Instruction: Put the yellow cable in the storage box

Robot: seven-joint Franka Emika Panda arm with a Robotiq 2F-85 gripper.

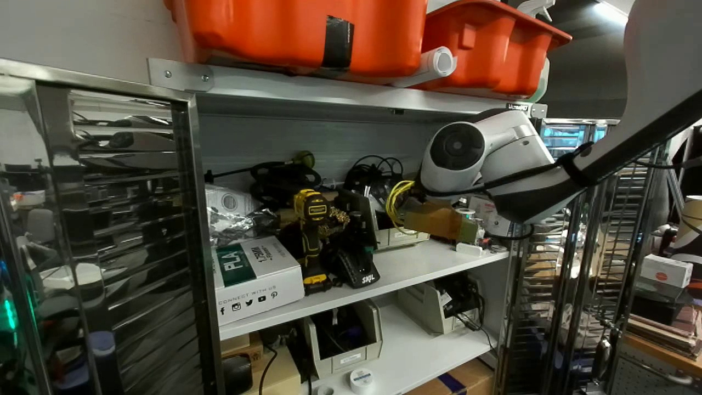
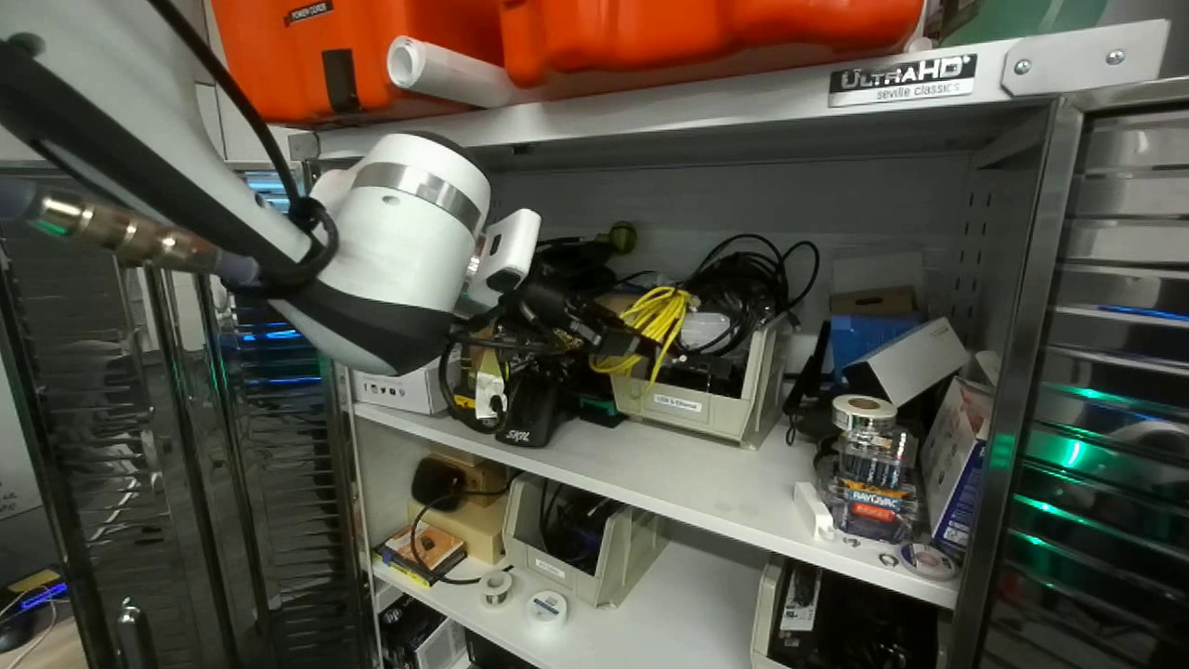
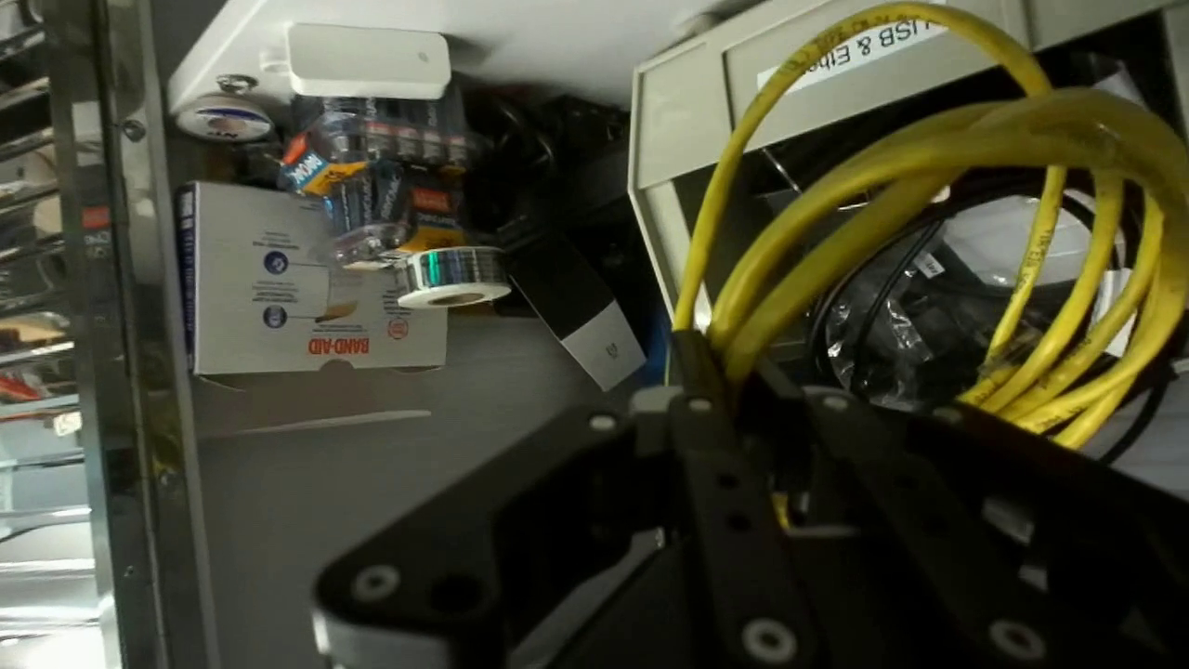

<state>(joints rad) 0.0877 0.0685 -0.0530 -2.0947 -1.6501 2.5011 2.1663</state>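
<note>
The yellow cable point(image 3: 1068, 139) is a loose bright coil; it also shows in both exterior views point(image 1: 391, 207) point(image 2: 658, 321). My gripper point(image 3: 734, 372) has its fingertips closed round several strands of it, and the loops spread out beyond the tips. In an exterior view the gripper point(image 2: 620, 340) reaches in from the left. The storage box is a beige bin labelled USB & Ethernet point(image 2: 720, 418) on the upper shelf; it shows in the wrist view point(image 3: 683, 121) too. The coil hangs over one side of its opening; I cannot tell whether they touch. The fingertips are hidden in an exterior view.
Black cables point(image 2: 743, 288) fill the bin. A yellow-black drill point(image 1: 311, 236) and a PLA box point(image 1: 260, 274) stand on the same shelf point(image 2: 650, 474). Battery packs point(image 2: 873, 492) and a Band-Aid box point(image 3: 307, 316) stand near the cabinet's side. An upper shelf edge point(image 1: 340, 93) overhangs.
</note>
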